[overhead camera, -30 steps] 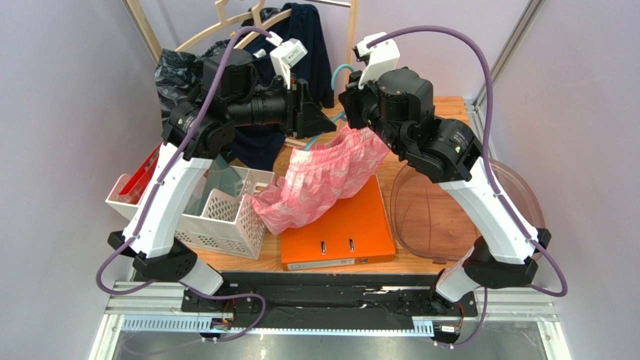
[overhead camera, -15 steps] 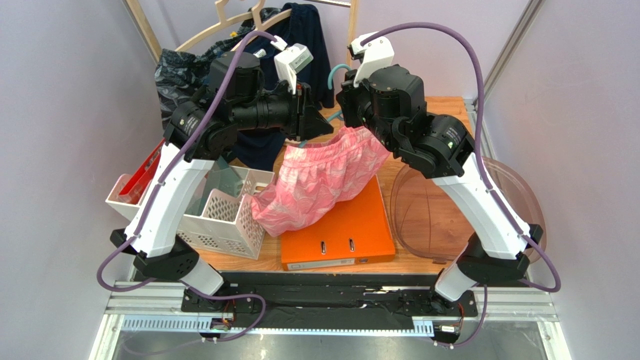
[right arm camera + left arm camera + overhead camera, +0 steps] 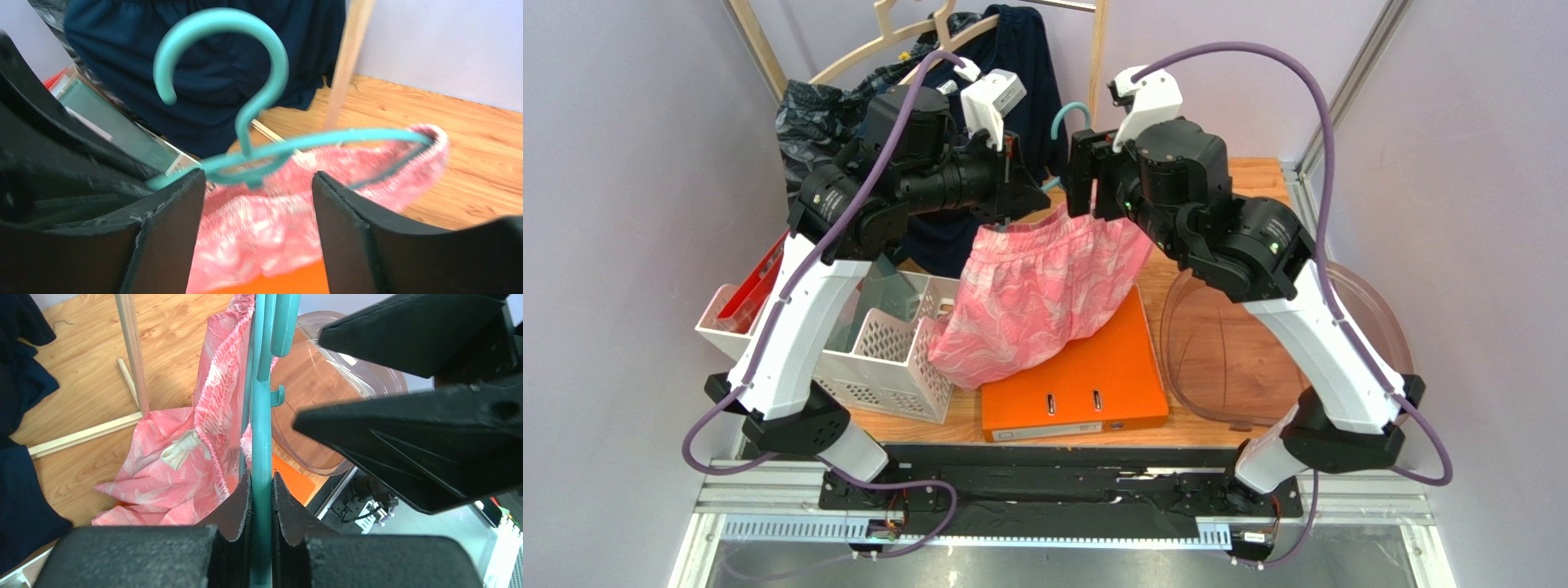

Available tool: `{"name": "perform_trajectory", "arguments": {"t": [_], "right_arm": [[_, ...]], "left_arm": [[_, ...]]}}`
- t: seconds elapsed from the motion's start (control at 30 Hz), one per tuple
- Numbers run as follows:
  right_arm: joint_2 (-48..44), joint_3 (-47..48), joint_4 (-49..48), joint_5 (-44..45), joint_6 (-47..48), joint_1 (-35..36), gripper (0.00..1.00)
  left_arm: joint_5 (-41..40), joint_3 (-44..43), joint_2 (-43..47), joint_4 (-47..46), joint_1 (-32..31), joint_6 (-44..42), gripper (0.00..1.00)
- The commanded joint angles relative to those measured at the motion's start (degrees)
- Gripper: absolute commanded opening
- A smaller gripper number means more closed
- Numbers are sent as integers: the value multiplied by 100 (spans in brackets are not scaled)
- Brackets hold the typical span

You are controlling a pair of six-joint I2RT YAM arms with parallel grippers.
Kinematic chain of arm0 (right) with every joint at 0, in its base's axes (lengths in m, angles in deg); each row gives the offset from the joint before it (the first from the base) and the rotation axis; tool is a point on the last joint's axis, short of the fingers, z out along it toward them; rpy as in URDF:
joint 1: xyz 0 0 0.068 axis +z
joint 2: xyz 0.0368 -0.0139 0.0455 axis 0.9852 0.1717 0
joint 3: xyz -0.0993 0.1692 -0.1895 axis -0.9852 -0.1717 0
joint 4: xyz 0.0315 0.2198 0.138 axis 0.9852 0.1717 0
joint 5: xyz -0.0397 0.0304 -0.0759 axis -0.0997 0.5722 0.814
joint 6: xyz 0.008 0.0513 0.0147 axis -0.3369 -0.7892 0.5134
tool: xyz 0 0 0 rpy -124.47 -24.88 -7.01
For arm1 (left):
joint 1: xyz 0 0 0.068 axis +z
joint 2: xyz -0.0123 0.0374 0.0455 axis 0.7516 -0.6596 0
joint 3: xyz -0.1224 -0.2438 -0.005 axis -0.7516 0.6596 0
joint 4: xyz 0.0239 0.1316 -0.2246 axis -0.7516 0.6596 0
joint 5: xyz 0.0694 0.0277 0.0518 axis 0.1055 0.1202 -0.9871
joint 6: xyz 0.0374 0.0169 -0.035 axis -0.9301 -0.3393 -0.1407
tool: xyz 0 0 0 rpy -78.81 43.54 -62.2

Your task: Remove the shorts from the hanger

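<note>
The pink leaf-patterned shorts (image 3: 1038,288) hang by their gathered waistband from the teal hanger (image 3: 1069,118), held above the table. My left gripper (image 3: 1020,199) is shut on the hanger. In the left wrist view its pads pinch the thin teal bar (image 3: 261,447), with the shorts (image 3: 178,471) draped to the left of it. My right gripper (image 3: 1085,184) is open just right of the hook. In the right wrist view the hanger (image 3: 258,104) and the shorts (image 3: 294,202) lie beyond its spread fingers (image 3: 166,214), with nothing between them.
An orange binder (image 3: 1075,368) lies under the shorts' hem. A white perforated basket (image 3: 879,349) and a red-lined tray (image 3: 744,300) stand at the left, and a clear round bowl (image 3: 1259,343) at the right. Dark navy garments (image 3: 1014,74) hang on wooden hangers behind.
My left gripper closed on the hanger. My right gripper opened and let go. The shorts stayed hanging from the hanger.
</note>
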Motion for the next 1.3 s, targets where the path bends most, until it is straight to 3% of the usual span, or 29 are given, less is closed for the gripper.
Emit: {"name": "perform_trajectory", "arguments": {"t": [0.0,0.33,0.5,0.57,0.73,0.93,1.27], "right_arm": [[-615,-432,-29,211,-210,-5,73],[-1205,-890,138,-842,-939,-1200,77],[-1170,-1144,130,-2657,-1598,-2463,78],[-1091,-1118,121,-3125,-1652,-2624,79],[-1064,-1206,59,-3339,-1739,-2642,79],[-1204,-1557,-64,-3462,-1933,-2756,61],[-1521,-2006,-345,-3172,-1994,-2897,41]], "left_arm": [[-85,-26,331,-414,2,15,0],[346,79,569,-590,2,50,0],[565,202,700,-687,11,129,0],[662,360,806,-792,2,182,0],[689,581,999,-933,11,279,0],[698,633,1105,-942,2,287,0],[803,739,1184,-1030,11,340,0]]}}
